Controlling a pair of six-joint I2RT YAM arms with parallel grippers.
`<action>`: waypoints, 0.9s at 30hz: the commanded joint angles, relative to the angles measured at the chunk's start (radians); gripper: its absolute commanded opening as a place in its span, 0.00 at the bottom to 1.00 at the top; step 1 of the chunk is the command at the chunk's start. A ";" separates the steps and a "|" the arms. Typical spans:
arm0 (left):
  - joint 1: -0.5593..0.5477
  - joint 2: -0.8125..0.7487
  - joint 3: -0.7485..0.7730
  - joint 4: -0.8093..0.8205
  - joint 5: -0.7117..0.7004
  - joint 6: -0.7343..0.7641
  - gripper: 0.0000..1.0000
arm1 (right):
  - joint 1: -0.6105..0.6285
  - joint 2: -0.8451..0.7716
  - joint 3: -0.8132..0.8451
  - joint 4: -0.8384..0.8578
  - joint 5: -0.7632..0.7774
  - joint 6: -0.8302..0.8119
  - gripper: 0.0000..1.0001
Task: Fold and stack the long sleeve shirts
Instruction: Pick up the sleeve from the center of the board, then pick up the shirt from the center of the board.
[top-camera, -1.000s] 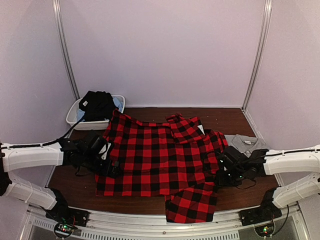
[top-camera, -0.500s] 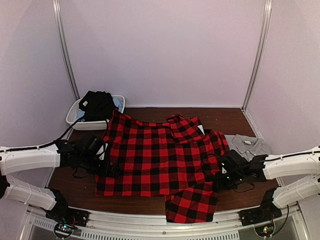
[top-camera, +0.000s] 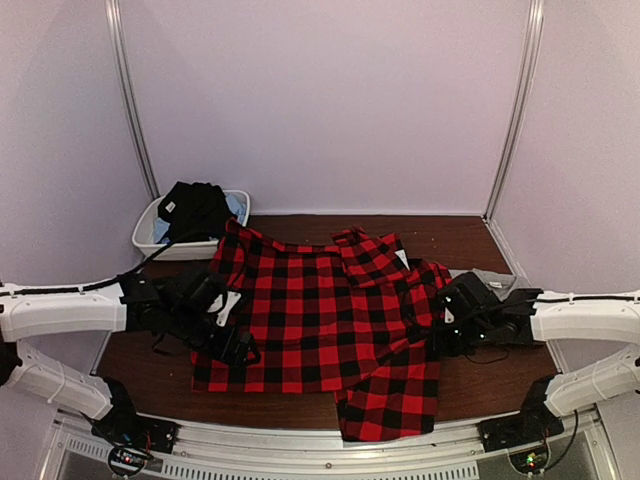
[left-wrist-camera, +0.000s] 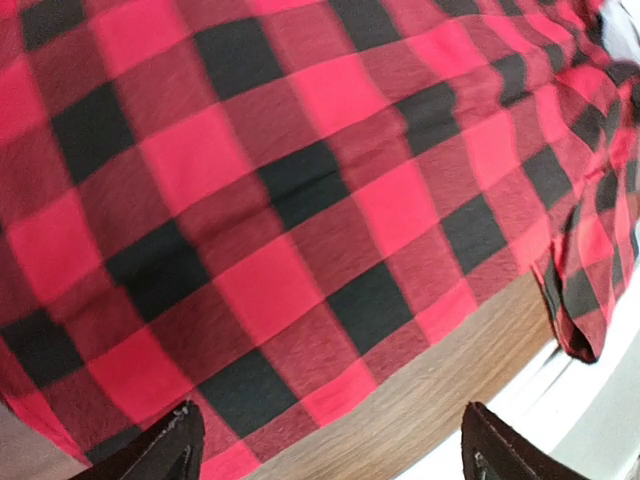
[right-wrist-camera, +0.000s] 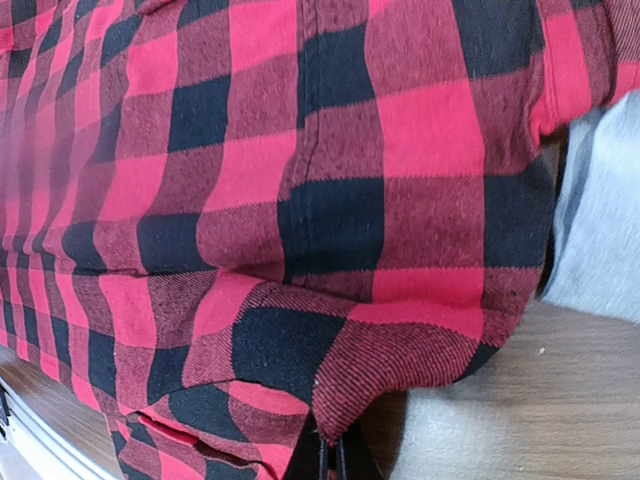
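Note:
The red-and-black check flannel shirt lies spread over the brown table, with one part hanging off the front edge. My left gripper hovers open over the shirt's near-left hem. In the left wrist view its fingertips straddle the hem of the flannel and the bare wood, with nothing held. My right gripper is shut on the flannel's right edge, and the right wrist view shows a bunched fold pinched at the jaw tips of the right gripper. The grey shirt peeks out behind it, its grey cloth beside the fold.
A white tub holding a dark garment stands at the back left. The white front rail runs along the table's near edge. Walls close in on three sides.
My right gripper has shut on the flannel's right edge and drawn it up, shifting the hanging part. My left gripper has moved right, over the near-left hem.

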 joint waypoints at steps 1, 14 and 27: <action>-0.051 0.065 0.112 -0.027 -0.003 0.194 0.89 | -0.034 0.008 0.059 -0.051 0.013 -0.070 0.00; -0.165 0.254 0.212 -0.018 0.021 0.647 0.87 | -0.129 0.036 0.101 -0.029 -0.086 -0.108 0.00; -0.203 0.337 0.208 -0.013 -0.027 0.779 0.83 | -0.308 0.040 0.080 -0.043 -0.141 -0.170 0.00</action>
